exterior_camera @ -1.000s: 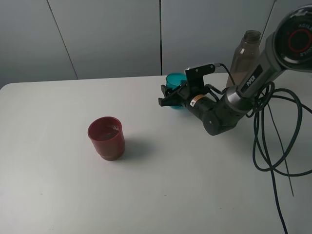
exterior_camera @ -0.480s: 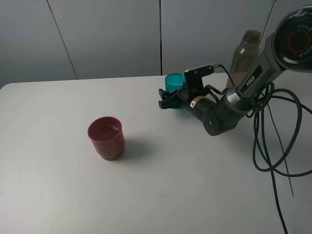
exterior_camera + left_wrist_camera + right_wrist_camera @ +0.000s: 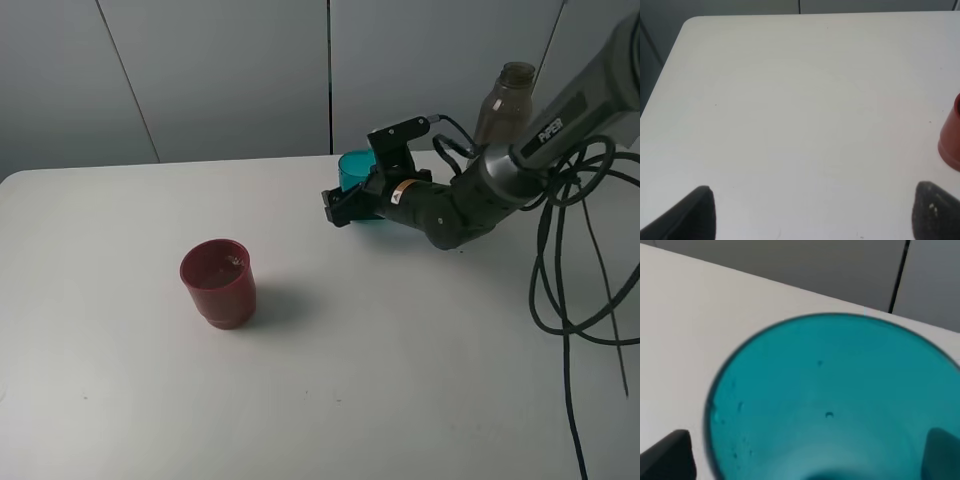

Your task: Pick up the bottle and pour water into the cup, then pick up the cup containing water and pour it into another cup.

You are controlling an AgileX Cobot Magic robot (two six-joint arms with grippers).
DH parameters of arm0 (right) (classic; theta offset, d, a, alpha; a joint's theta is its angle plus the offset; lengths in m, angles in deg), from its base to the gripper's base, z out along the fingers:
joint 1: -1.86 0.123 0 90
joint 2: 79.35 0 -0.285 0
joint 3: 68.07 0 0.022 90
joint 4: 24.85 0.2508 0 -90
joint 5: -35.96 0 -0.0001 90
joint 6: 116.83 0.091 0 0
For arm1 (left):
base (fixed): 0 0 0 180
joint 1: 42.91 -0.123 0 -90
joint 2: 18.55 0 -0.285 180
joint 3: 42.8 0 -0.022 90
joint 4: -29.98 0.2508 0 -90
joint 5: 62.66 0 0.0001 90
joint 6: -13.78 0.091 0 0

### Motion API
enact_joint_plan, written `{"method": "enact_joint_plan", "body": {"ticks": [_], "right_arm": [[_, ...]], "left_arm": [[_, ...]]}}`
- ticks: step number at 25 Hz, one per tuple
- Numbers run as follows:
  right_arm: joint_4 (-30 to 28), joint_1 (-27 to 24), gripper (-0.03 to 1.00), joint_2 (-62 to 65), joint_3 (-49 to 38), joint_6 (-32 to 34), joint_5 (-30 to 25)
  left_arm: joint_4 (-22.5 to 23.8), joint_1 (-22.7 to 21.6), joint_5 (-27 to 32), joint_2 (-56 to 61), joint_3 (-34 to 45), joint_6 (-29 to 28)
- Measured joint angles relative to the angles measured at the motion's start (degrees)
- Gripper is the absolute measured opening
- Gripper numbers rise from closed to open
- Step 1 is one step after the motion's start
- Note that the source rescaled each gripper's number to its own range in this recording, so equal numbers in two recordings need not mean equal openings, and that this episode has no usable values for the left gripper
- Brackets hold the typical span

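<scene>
The teal cup (image 3: 354, 169) stands upright on the white table (image 3: 400, 350) at the back, right of the middle. My right gripper (image 3: 345, 207) is open, its fingers on either side of the cup's lower part. In the right wrist view the cup (image 3: 830, 400) fills the picture between the two fingertips (image 3: 665, 455) of the gripper (image 3: 802, 456). The smoky bottle (image 3: 503, 103) stands upright behind the right arm. The dark red cup (image 3: 218, 282) stands alone at the left of the middle. My left gripper (image 3: 810, 215) is open over bare table, with the red cup (image 3: 951, 135) off to one side.
Black cables (image 3: 570, 290) hang in loops over the table's right side. A grey panelled wall (image 3: 230, 70) runs behind the table's back edge.
My right gripper has opened and let go of the teal cup, which now stands on the table. The right arm's upper part has swung up and to the right.
</scene>
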Motion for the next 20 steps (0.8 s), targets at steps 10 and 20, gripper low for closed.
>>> {"method": "enact_joint_plan", "body": {"ticks": [10, 20], "right_arm": [[-0.8, 0.0, 0.97, 24.8, -13.1, -0.5, -22.1], [-0.8, 0.0, 0.97, 60.1, -13.5, 1.1, -64.1]], "left_arm": [[0.0, 0.0, 0.0, 0.0, 0.0, 0.0], [0.0, 0.0, 0.0, 0.0, 0.0, 0.0]]}}
